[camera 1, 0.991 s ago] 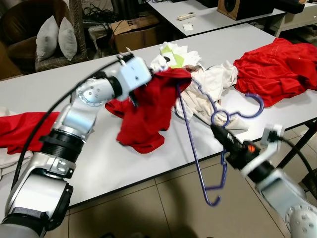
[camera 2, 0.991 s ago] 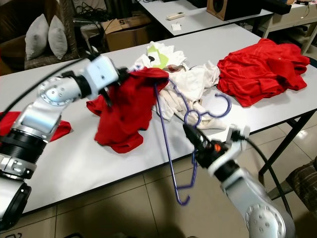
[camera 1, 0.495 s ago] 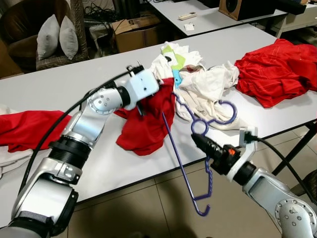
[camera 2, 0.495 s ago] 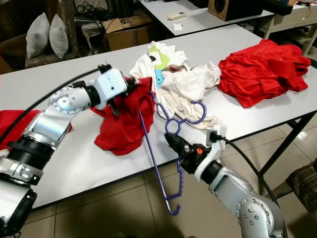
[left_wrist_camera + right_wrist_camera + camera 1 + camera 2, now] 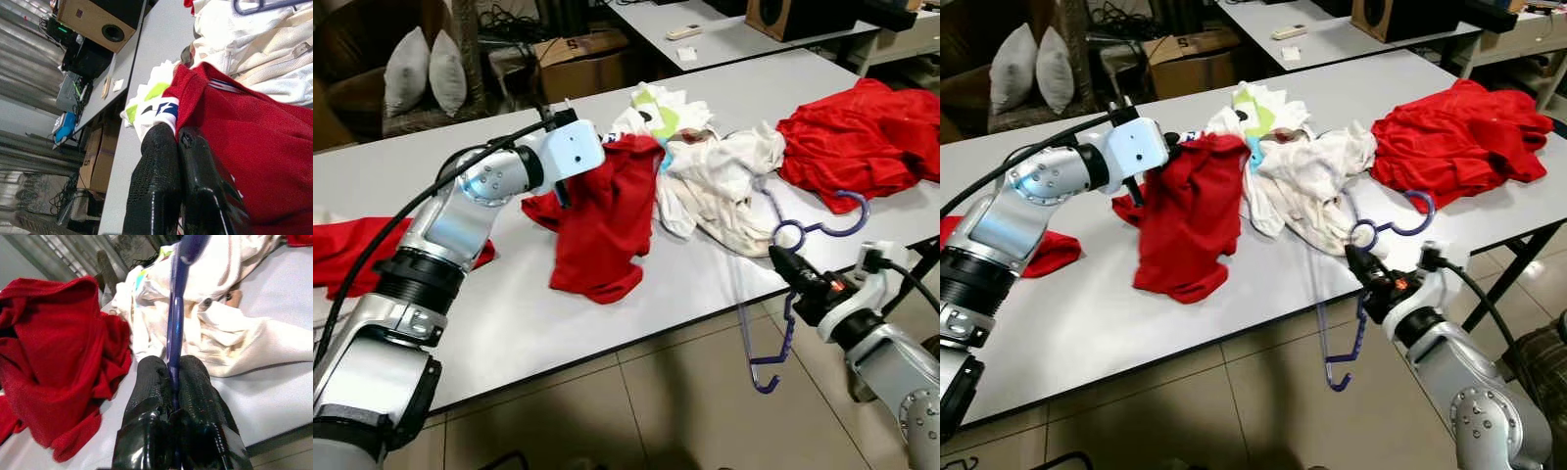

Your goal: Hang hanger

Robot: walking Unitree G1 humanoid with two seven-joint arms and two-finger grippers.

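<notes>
Hanger (image 5: pixel 781 294), purple, hangs off the table's (image 5: pixel 509 323) front edge, pinched between the right gripper's (image 5: pixel 783 262) closed fingers. Left gripper (image 5: pixel 178 142) is clamped on a red shirt (image 5: pixel 602 220) lifted above the table, beside white clothes (image 5: pixel 724 186)

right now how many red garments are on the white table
3: one red shirt held up mid-table by the left gripper, a red heap at the table's right end, a red cloth at the left edge. More may be hidden.
</notes>
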